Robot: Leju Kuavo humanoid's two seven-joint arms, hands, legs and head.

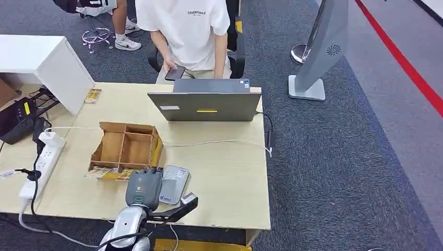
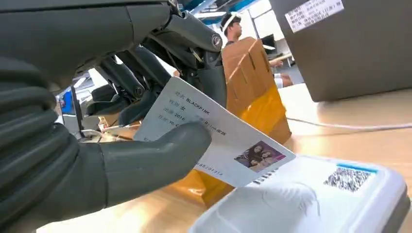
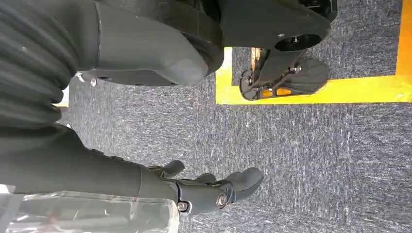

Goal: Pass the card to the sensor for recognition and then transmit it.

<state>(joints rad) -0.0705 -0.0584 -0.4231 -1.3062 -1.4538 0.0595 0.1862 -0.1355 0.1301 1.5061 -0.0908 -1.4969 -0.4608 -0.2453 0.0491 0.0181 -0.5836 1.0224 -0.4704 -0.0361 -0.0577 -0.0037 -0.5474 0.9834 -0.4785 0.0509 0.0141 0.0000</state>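
The left hand (image 2: 121, 160) is pinching the ID card (image 2: 214, 141) between thumb and fingers, tilting it just above the white card reader (image 2: 311, 204) on the desk (image 1: 230, 172) for scanning. Beyond, a wooden organizer box (image 1: 125, 146) is sitting. The right hand (image 3: 214, 189) is hanging, fingers loosely apart, holding nothing.

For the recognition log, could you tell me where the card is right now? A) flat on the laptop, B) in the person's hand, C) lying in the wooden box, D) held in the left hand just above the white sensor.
D: the left hand holds the card just above the white sensor.
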